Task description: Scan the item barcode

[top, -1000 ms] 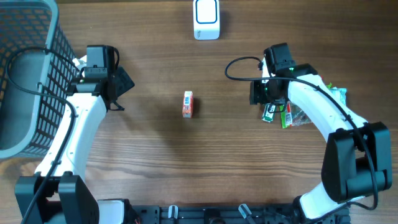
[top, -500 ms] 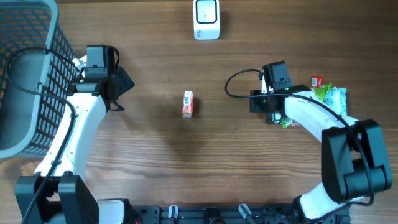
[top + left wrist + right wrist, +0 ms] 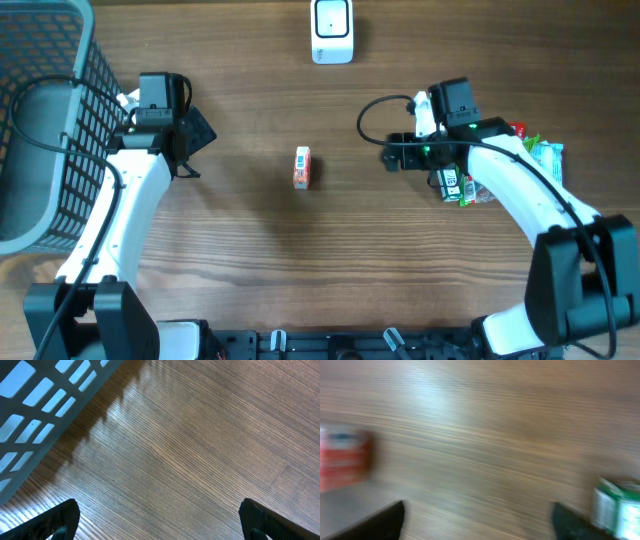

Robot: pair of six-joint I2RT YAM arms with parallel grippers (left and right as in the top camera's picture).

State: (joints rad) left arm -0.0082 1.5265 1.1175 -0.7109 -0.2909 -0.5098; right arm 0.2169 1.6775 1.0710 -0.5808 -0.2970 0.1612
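A small red and white boxed item (image 3: 302,167) lies alone at the middle of the table, and shows blurred at the left edge of the right wrist view (image 3: 342,457). The white barcode scanner (image 3: 331,30) stands at the far edge. My right gripper (image 3: 386,153) is open and empty, between the boxed item and a pile of green and red packets (image 3: 495,170). In its own view (image 3: 480,525) only bare wood lies between the fingers. My left gripper (image 3: 197,148) hangs open over bare wood (image 3: 160,522), well left of the item.
A dark mesh basket (image 3: 40,110) fills the left edge of the table, and its wall (image 3: 40,400) shows in the left wrist view. One green packet (image 3: 617,505) sits just right of my right fingers. A black cable (image 3: 372,105) loops by the right wrist.
My right gripper has opened wide and swung left, off the packet pile and toward the boxed item. The left arm has not moved.
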